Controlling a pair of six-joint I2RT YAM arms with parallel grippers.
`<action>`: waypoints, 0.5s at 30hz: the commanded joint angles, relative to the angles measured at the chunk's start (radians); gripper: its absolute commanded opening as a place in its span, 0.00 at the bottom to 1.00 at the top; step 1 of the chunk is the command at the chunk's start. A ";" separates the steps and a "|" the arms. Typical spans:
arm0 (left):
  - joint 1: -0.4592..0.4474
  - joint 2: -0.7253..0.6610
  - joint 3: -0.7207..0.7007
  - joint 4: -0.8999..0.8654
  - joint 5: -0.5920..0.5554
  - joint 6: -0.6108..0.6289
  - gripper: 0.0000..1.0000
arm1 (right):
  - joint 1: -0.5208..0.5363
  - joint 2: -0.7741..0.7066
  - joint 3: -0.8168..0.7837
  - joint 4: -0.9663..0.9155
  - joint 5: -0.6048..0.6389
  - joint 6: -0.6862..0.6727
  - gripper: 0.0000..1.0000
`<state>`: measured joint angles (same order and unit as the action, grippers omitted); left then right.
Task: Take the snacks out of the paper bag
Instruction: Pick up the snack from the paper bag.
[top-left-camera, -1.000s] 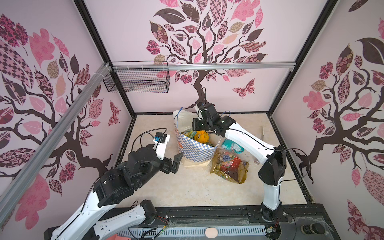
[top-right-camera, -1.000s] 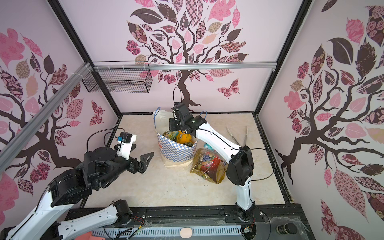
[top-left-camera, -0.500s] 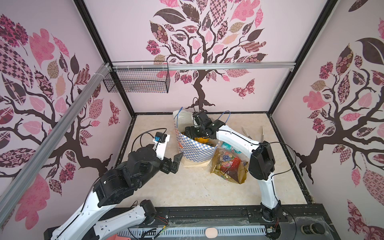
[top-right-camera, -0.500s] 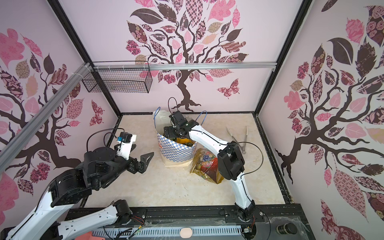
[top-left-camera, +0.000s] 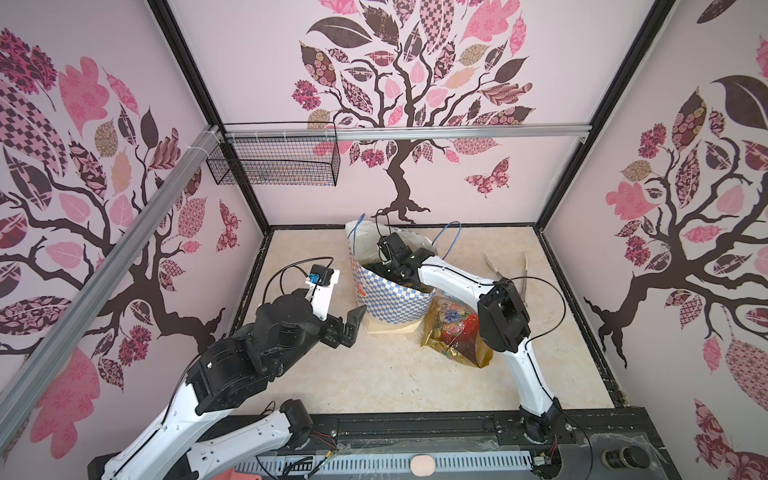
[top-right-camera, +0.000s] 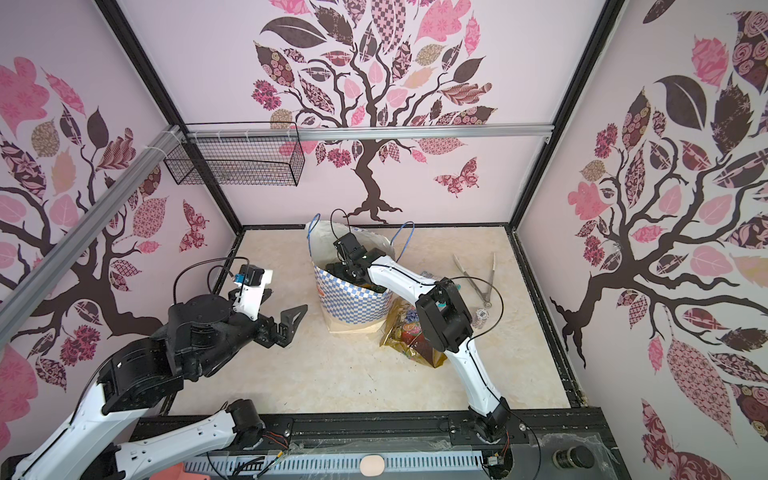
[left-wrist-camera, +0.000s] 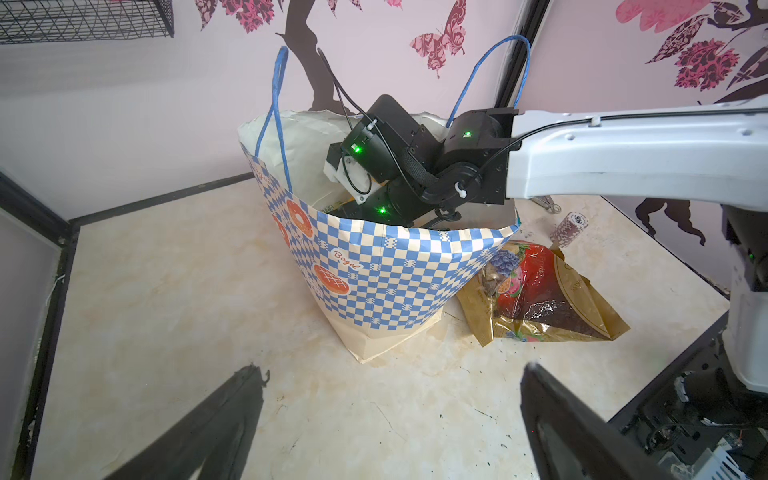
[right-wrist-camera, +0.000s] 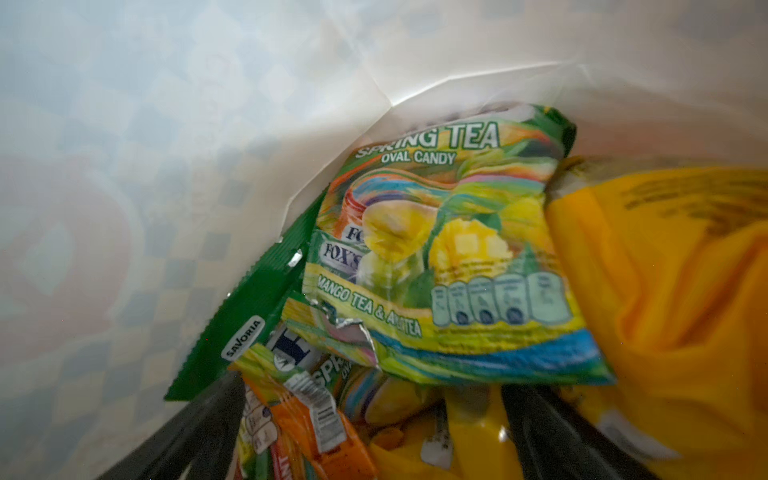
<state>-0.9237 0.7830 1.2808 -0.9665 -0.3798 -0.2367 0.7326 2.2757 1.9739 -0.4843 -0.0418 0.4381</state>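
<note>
Paper bag (top-left-camera: 390, 301): blue-and-white checked, upright, mouth open. Contents: green FOX'S packet (right-wrist-camera: 449, 257) and orange-yellow packets (right-wrist-camera: 665, 299), piled loosely. 1 gold-and-red pack (top-left-camera: 453, 332) lies flat outside, just beside the bag's base.

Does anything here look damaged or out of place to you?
Yes. The paper bag has a ragged, torn-looking far rim. Inside it, a green candy packet has a corner that looks ripped, showing silver foil.
</note>
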 joint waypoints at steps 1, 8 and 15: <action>-0.001 -0.009 -0.023 0.005 -0.006 -0.006 0.98 | -0.001 0.101 0.009 -0.047 0.007 0.011 1.00; -0.001 -0.002 -0.021 0.008 -0.002 -0.006 0.98 | -0.001 0.169 -0.009 -0.054 -0.025 0.017 0.99; -0.001 0.001 -0.024 0.010 -0.002 -0.004 0.98 | -0.001 0.221 -0.010 -0.073 -0.056 0.010 0.82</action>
<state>-0.9237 0.7849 1.2793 -0.9665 -0.3801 -0.2367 0.7391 2.3814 2.0048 -0.3988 -0.0872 0.4397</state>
